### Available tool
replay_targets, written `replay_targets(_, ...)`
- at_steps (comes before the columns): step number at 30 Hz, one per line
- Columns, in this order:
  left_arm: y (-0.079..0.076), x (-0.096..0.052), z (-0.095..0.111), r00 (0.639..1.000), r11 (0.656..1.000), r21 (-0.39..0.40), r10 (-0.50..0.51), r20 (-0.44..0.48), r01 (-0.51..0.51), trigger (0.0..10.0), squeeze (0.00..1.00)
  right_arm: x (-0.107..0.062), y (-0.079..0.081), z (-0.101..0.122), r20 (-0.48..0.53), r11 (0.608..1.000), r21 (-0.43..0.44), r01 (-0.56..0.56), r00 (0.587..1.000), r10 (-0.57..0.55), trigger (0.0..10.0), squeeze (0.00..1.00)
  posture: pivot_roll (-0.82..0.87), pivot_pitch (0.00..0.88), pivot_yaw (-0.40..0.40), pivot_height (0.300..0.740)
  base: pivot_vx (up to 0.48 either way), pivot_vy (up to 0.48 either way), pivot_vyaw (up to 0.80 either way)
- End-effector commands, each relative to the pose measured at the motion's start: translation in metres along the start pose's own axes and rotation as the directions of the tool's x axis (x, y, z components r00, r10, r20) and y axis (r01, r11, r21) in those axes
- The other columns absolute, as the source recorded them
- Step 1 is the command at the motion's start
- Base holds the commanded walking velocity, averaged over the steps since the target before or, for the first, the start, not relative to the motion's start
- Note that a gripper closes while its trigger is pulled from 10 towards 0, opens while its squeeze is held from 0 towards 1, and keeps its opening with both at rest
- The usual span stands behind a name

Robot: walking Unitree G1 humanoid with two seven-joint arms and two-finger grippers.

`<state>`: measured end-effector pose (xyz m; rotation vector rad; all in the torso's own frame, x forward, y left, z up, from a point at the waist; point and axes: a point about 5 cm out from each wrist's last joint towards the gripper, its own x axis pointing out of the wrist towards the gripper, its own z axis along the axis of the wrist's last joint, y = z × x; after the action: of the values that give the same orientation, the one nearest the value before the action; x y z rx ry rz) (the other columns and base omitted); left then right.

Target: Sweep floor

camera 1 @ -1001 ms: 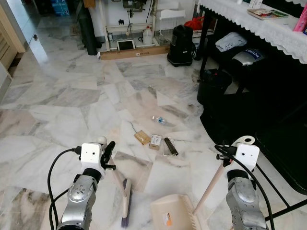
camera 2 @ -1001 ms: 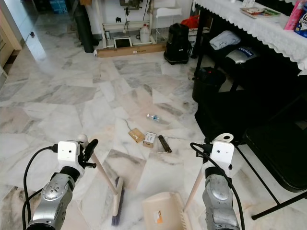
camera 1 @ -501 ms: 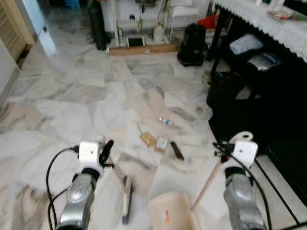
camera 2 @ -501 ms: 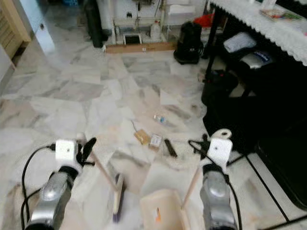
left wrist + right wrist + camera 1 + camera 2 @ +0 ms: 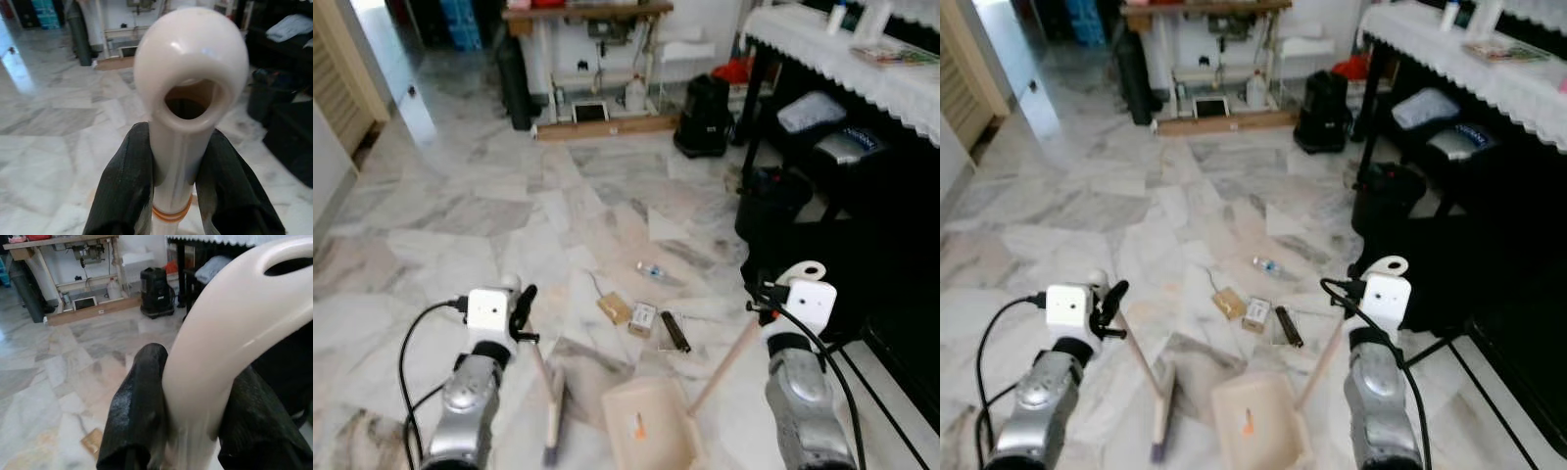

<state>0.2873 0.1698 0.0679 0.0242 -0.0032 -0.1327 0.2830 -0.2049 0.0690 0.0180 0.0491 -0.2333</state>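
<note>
Open marble floor ahead and to my left, plenty of room; right side is tight w/ the black table legs under a lace-edged cloth, a black bin and dark bags under it. Far end: workbench, black vacuum, wooden plank along the wall. Litter sits mid-floor just ahead: small plastic bottle, tan card, small box, black stick-shaped item; print on them too small to read. Left gripper pinches the broom handle near its cream hanging-loop end, brush head down on the floor. Right gripper clamps the dustpan handle at its curved top; pan rests on the floor betw. my arms, orange sticker unreadable. Both forearms raised, wrists forward.
</note>
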Motion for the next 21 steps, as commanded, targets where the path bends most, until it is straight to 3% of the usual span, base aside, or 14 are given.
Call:
replay_targets(1, 0.0085, 0.003, 0.0097, 0.999, 1.0, 0.017, 0.018, 0.04, -0.019, 10.0, 0.0, 0.0057, 0.0095, 0.015, 0.063, 1.0, 0.011, -0.024, 0.998, 0.023, 10.0, 0.0, -0.2, 0.006, -0.012, 0.74, 0.289, 0.0, 0.0)
replay_targets(11, 0.0108, 0.0041, 0.0118, 0.998, 0.999, 0.017, 0.037, 0.05, -0.038, 10.0, 0.0, 0.0069, 0.0076, 0.0181, 0.065, 0.999, 0.049, -0.013, 0.998, 0.01, 10.0, 0.0, -0.2, 0.018, -0.012, 0.74, 0.291, 0.0, 0.0)
replay_targets(17, 0.0121, 0.0056, 0.0133, 0.998, 0.999, 0.017, 0.045, 0.055, -0.046, 10.0, 0.0, 0.009, 0.0087, 0.0203, 0.076, 0.998, 0.058, -0.018, 0.997, 0.014, 10.0, 0.0, -0.2, 0.024, -0.013, 0.74, 0.296, 0.0, -0.8)
replay_targets(21, 0.0159, 0.0056, 0.0141, 0.996, 0.998, 0.024, 0.06, 0.058, -0.061, 10.0, 0.0, 0.0092, 0.0097, 0.0221, 0.085, 0.999, 0.05, -0.019, 0.996, 0.015, 10.0, 0.0, -0.2, 0.024, -0.013, 0.74, 0.295, 0.0, 0.0)
